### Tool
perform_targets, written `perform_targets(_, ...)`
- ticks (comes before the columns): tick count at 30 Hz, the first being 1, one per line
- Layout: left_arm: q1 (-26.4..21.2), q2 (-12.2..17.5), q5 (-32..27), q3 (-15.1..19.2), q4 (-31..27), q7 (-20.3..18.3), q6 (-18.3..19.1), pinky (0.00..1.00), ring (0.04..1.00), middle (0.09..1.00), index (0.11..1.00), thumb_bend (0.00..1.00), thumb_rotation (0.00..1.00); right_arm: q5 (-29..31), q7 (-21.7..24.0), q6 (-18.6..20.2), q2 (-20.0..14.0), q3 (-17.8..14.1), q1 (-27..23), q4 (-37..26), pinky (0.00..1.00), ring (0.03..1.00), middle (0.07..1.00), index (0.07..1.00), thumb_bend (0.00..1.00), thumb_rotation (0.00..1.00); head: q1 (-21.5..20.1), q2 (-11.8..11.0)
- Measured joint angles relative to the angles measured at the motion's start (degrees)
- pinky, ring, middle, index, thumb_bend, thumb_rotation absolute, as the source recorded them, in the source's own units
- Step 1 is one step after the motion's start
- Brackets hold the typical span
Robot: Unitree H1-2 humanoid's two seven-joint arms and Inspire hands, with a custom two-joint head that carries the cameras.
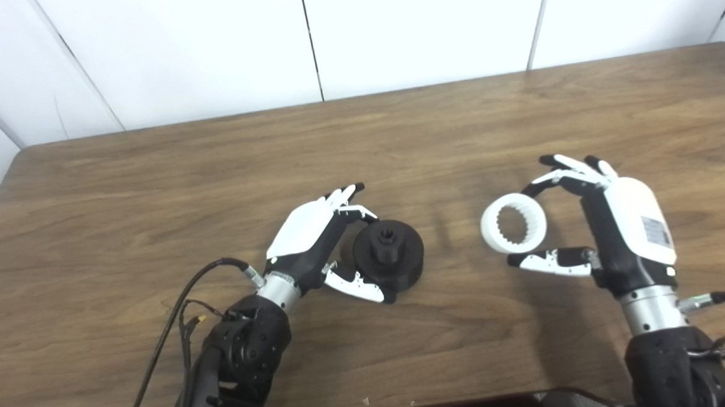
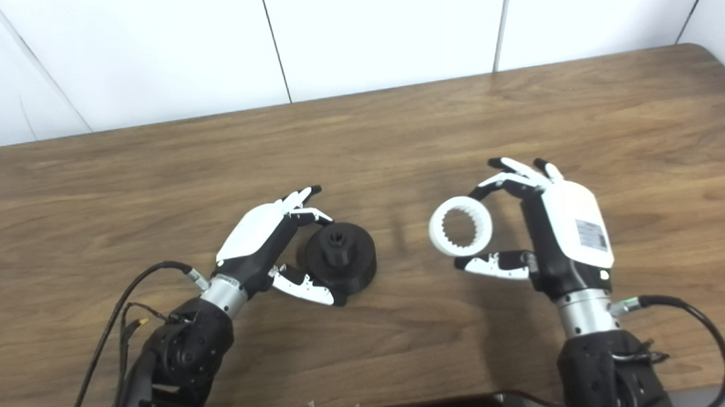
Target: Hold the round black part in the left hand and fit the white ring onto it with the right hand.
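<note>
Both hands grip: left hand (image 1: 315,243) round black part (image 1: 389,255), right hand (image 1: 612,227), unreadably labelled, white ring (image 1: 514,223).

The round black part (image 1: 389,253), a flat disc with a raised hub, sat between the left hand's (image 1: 315,240) fingers and thumb. The toothed white ring (image 1: 514,223) stood tilted, pinched in the right hand (image 1: 612,224).

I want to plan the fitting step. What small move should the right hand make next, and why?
Probably carry the white ring leftward toward the black part. The right hand holds the ring between fingers and thumb, well apart from the part, which the left hand grips on the table, hub facing up.
</note>
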Motion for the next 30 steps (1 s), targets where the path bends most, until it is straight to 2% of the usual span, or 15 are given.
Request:
perform_targets(15, 0.00, -0.01, 0.23, -0.15, 0.00, -0.01, 0.01, 1.00, 1.000, 1.000, 0.587, 0.96, 0.30, -1.50, 5.03, -0.22, 2.54, 5.28, -3.30, -1.25, 0.96, 0.825, 0.843, 0.494, 0.52, 0.15, -0.26, 0.26)
perform_targets(30, 0.01, -0.07, 0.23, -0.79, 0.00, -0.02, 0.58, 1.00, 1.000, 1.000, 0.588, 0.96, 0.28, -3.95, 8.63, -0.20, 4.94, 6.85, -7.78, -1.24, 0.96, 0.835, 0.846, 0.494, 0.52, 0.15, -0.26, 0.44)
